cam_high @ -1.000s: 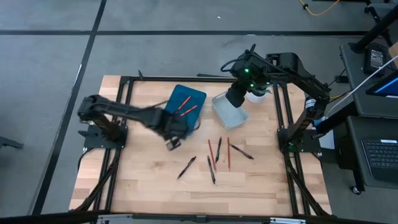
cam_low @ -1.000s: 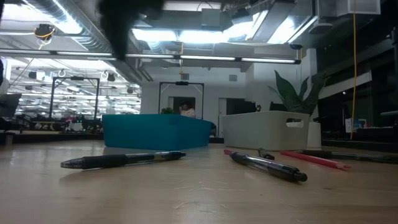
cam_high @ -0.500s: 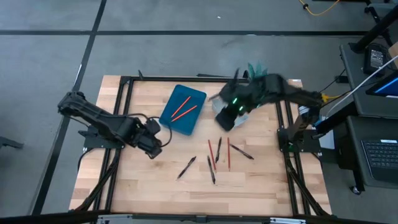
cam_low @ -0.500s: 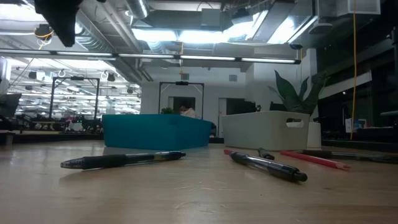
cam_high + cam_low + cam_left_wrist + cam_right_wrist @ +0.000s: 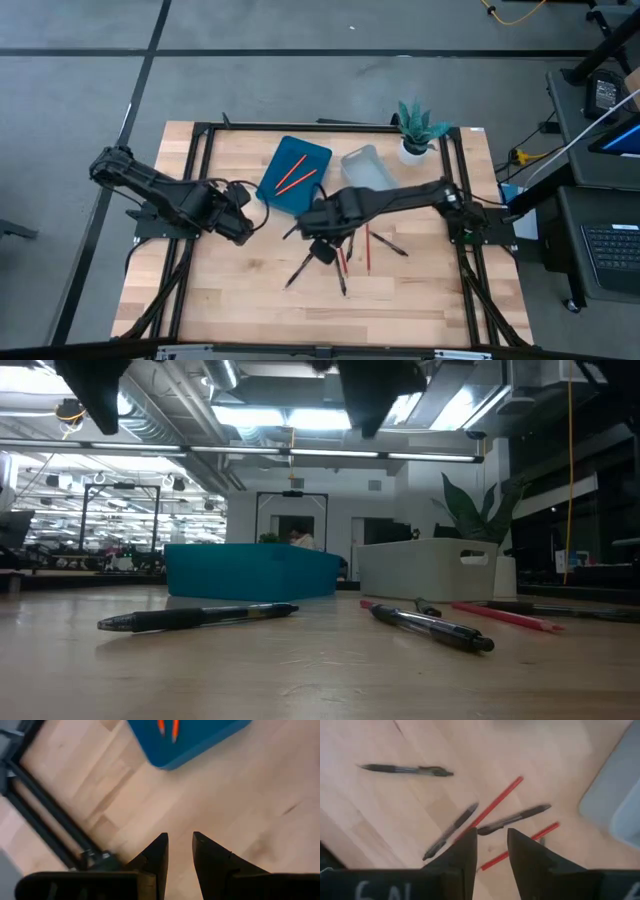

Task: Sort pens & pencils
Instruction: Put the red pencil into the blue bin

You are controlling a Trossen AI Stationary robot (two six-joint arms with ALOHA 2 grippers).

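Two red pencils (image 5: 295,175) lie in the blue tray (image 5: 283,196). Two more red pencils (image 5: 367,248) and several black pens (image 5: 299,269) lie loose on the wood in the table's middle. In the right wrist view, pens (image 5: 514,818) and a pencil (image 5: 496,804) lie just ahead of the fingers. My right gripper (image 5: 325,247) (image 5: 491,849) hangs open above this loose group and touches nothing. My left gripper (image 5: 241,226) (image 5: 180,842) is open above bare wood, left of the tray (image 5: 195,740).
A grey-white bin (image 5: 365,168) stands right of the blue tray, with a potted plant (image 5: 416,128) at the far right corner. Black frame rails (image 5: 196,180) run along the table's sides. In the low view a pen (image 5: 200,617) lies nearest, tray (image 5: 250,570) and bin (image 5: 430,568) behind.
My right gripper has swung from above the grey-white bin toward the near left, down to the loose pens and pencils in the table's middle. My left gripper has drawn back from beside the blue tray toward the table's left. Pens and pencils have stayed put.
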